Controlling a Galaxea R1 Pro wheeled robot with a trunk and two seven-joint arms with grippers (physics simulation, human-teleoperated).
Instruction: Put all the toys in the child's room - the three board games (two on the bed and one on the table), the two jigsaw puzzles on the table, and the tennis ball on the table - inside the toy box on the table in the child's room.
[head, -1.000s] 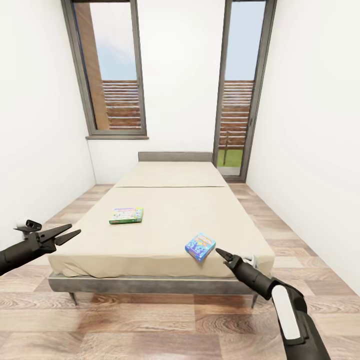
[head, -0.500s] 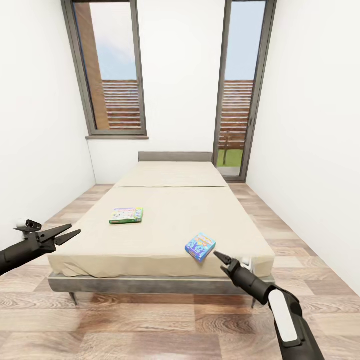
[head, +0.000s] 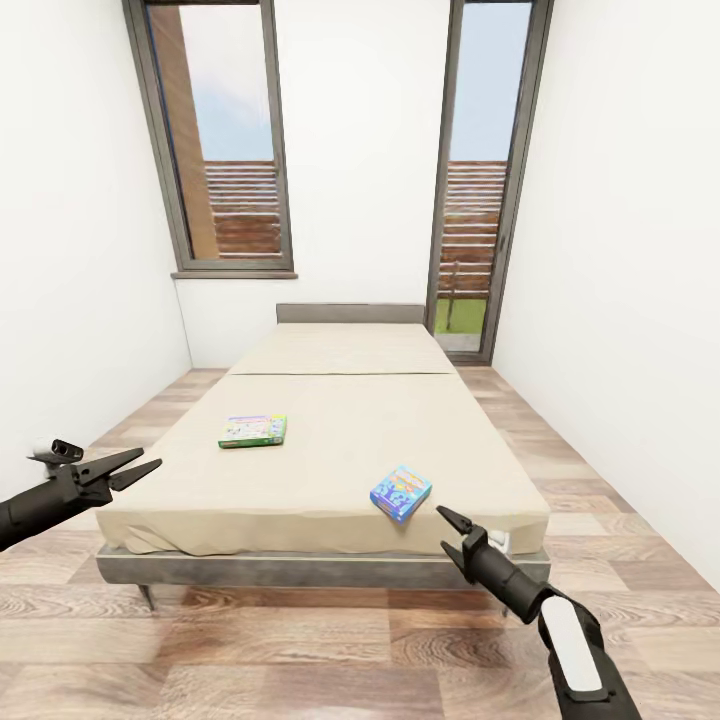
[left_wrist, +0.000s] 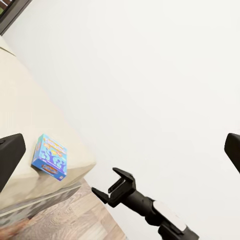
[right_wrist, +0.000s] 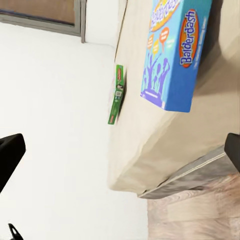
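Two board games on the bed, both tools spread and empty

Right tool hovers near the blue board game, left tool idles; a bad approach might nudge it off the bed's edge.

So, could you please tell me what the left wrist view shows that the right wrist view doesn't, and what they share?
Left wrist view alone: the right gripper, jaws apart, on its black arm before the white wall.

Right wrist view alone: the green game, seen edge-on farther up the bed, a window frame, and the blue game's "Balderdash" lettering.

Both: the blue game lying near the bed's edge, and the wood floor.
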